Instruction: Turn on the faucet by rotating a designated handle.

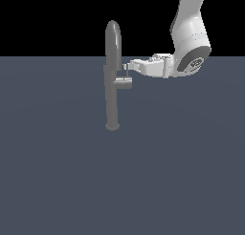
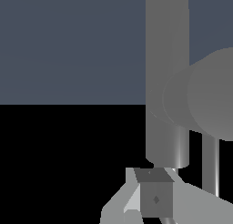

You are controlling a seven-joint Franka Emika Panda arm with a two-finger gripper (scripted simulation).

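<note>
Showing claw (image 1: 126,67) by handle (image 1: 125,81), wrist view rod-close

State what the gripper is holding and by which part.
Cannot be told. The gripper sits at the handle's thin rod beside the faucet; a grasp isn't visible.

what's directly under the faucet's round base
Only the flat dark grey floor; the faucet stands upright on it. The patch beneath the base is covered, so any fixing there cannot be seen.

Flat slate-blue ground (image 1: 72,181) — plain, matte — below a black backdrop (image 1: 48,19).
</note>
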